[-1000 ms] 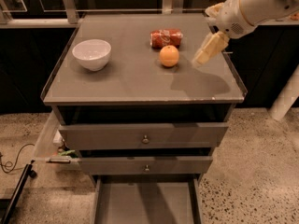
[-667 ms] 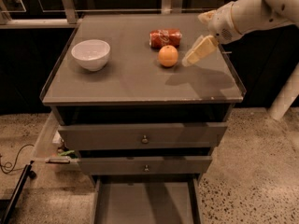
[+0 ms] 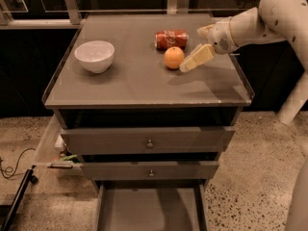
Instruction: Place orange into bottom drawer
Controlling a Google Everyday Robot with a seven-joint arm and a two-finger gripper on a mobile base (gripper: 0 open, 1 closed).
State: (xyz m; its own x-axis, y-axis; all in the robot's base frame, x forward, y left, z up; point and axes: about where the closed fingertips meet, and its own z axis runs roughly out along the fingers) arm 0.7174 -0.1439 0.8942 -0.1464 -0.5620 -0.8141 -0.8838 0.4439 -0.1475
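Our hand (image 3: pixel 193 49) has closed in beside the orange (image 3: pixel 173 57) on the bench (image 3: pixel 130 88), spread wide, nothing grasped yet

Tool (image 3: pixel 192 49) hangs over the bench (image 3: pixel 134 88); orange (image 3: pixel 173 57) just left of it and can (image 3: pixel 171 39) beyond block leftward passage; bowl (image 3: pixel 95 56) well left

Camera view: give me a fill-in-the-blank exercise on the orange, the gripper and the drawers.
The gripper hovers close beside the orange, on the side away from the white ___. The red soda can, behind the orange, lies on its ___. The bottom drawer is pulled ___.
Missing words: bowl; side; open.
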